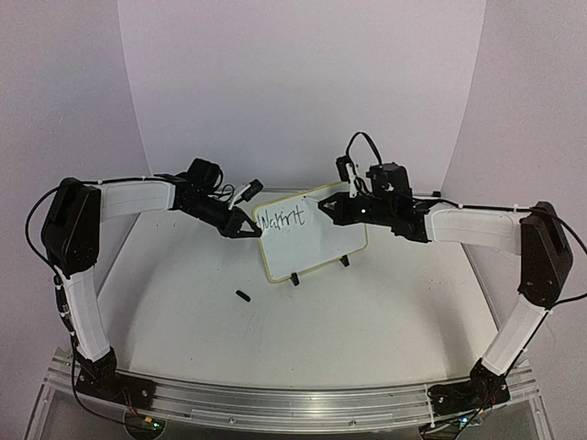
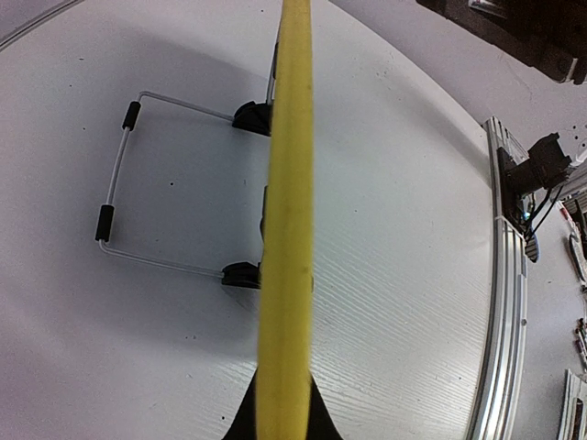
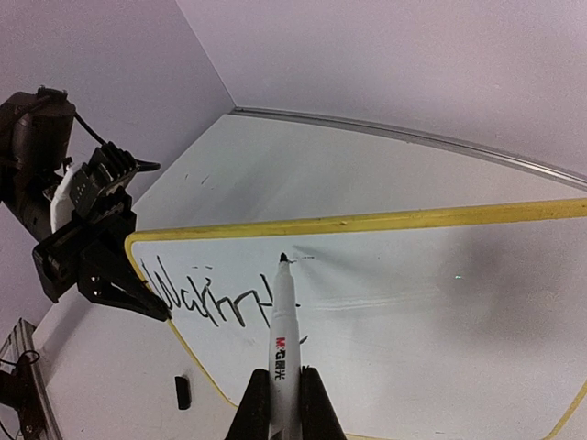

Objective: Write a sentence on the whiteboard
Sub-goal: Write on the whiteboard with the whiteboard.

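The whiteboard (image 1: 316, 240), white with a yellow rim (image 2: 286, 229), stands tilted on two black clip feet (image 2: 242, 273) and a wire stand (image 2: 115, 183). My left gripper (image 1: 248, 229) is shut on its left edge; the rim runs up between the black fingers (image 2: 284, 408). The same gripper (image 3: 138, 298) shows in the right wrist view. My right gripper (image 3: 285, 390) is shut on a white marker (image 3: 283, 335). Its black tip rests at the board (image 3: 431, 312), just right of the sentence's (image 3: 206, 298) first word, about "Warmt" (image 1: 280, 221).
A small black marker cap (image 1: 243, 295) lies on the table in front of the board, also seen in the right wrist view (image 3: 182, 392). An aluminium rail (image 1: 275, 399) runs along the near edge. Flat white walls close in the back and sides.
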Tool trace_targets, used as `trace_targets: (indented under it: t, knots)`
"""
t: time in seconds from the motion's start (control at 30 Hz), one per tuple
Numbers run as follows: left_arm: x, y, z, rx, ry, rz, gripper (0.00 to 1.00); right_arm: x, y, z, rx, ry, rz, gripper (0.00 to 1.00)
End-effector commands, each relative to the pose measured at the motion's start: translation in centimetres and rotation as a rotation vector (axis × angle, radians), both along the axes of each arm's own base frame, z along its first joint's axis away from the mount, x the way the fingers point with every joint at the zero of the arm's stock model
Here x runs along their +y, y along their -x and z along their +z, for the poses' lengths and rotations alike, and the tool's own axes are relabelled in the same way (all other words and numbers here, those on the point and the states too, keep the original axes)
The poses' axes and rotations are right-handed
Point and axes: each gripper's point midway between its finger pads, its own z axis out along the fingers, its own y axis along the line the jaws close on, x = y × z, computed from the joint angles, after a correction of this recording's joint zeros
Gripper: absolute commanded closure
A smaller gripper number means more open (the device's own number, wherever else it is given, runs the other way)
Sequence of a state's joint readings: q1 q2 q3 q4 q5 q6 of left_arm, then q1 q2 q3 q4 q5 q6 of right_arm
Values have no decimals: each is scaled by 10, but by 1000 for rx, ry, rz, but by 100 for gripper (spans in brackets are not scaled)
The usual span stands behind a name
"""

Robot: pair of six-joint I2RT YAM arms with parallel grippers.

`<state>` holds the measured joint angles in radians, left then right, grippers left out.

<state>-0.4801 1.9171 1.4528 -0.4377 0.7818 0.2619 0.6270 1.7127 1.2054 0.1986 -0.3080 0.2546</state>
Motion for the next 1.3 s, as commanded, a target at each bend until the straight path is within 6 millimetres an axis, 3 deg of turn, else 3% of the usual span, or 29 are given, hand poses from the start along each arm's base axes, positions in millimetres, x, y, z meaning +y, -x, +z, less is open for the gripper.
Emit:
trace_targets:
  t: [0.0, 0.67, 1.27]
  knots:
    - [-2, 28, -43, 132, -113, -31, 100, 5, -10, 2, -17, 4, 1, 100]
    - [-2, 28, -43, 131, -113, -32, 100, -11, 8, -50, 96, 56, -19, 100]
    - [-3, 28, -44, 131, -117, -32, 100, -2, -2, 1, -3, -10, -7, 100]
